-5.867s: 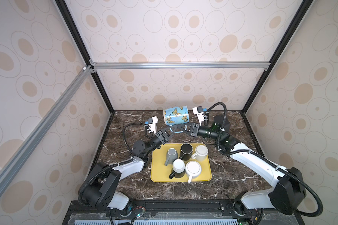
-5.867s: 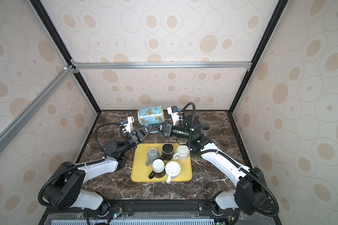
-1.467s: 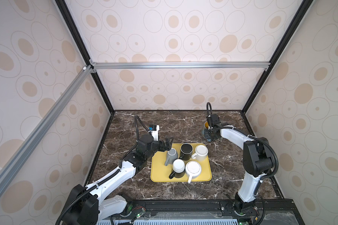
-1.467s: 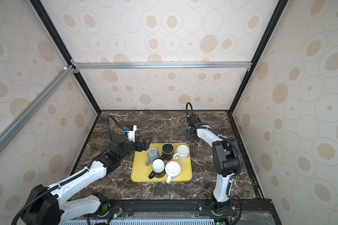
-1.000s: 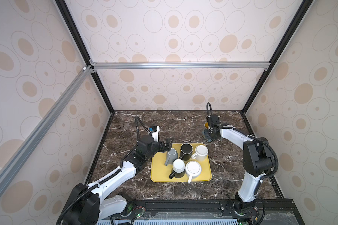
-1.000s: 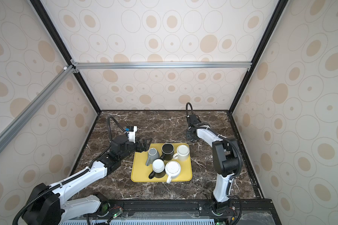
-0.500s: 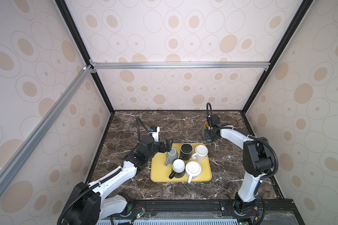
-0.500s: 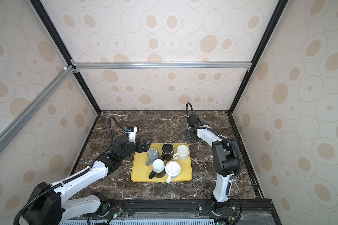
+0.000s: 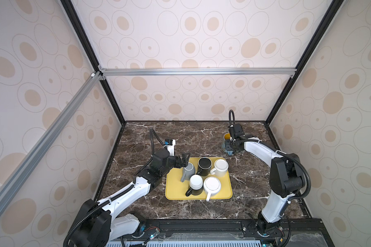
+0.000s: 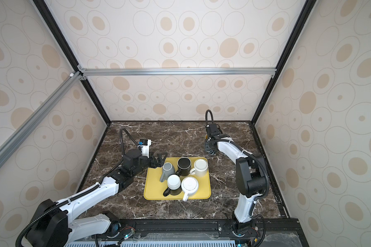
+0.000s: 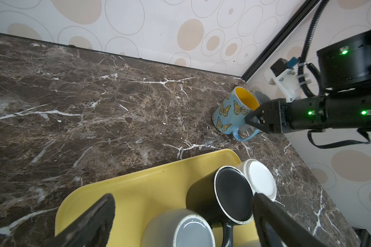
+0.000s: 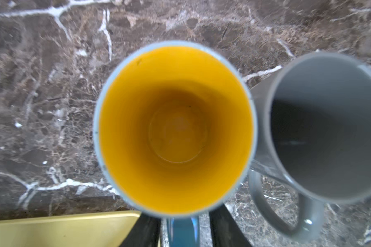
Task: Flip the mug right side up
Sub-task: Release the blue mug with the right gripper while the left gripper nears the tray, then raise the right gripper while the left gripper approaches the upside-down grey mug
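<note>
We find the butterfly mug [image 11: 229, 111] standing mouth up on the bench [image 11: 94, 96], its yellow inside open to the right wrist camera. Its only marking is a print of orange butterflies on pale blue. The right claw [image 11: 252, 124] sits at the mug's blue handle [image 12: 182, 231]. Its fingers [image 12: 147, 231] stand one on each side, parted a little, with a sliver of bench showing between each finger and the handle, so we see no pinch. Just beside that claw, touching the butterfly mug, stands a plain grey mug [image 12: 326, 128], also mouth up. The left claw [image 11: 183, 197] is spread wide and holds nothing. Below it, on the yellow tray [image 11: 137, 188], a grey mug [image 11: 180, 228] lies bottom up.
</note>
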Robot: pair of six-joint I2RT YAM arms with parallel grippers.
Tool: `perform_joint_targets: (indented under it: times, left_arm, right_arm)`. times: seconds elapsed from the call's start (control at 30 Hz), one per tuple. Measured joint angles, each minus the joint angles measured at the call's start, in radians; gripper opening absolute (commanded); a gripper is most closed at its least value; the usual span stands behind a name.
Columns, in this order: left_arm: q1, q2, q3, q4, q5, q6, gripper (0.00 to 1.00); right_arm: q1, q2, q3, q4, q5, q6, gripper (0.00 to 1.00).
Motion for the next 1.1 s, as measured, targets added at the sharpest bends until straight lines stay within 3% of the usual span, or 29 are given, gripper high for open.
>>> perform_joint_targets:
  times: [0.27, 0.6, 0.8, 1.1]
  left_arm:
    - [0.000, -0.013, 0.001, -0.084, -0.056, 0.067, 1.00]
    - [0.000, -0.053, 0.037, -0.193, -0.112, 0.117, 1.00]
    - [0.000, -0.045, 0.080, -0.280, -0.142, 0.116, 1.00]
    - [0.000, -0.106, 0.109, -0.415, -0.098, 0.153, 1.00]
  right_arm:
    - [0.000, -0.187, -0.051, -0.028, -0.012, 0.010, 0.45]
    - [0.007, -0.562, -0.301, 0.080, -0.179, 0.047, 0.44]
    - [0.067, -0.660, -0.356, 0.106, -0.222, 0.052, 0.44]
    - [0.117, -0.723, -0.420, 0.115, -0.241, 0.067, 0.43]
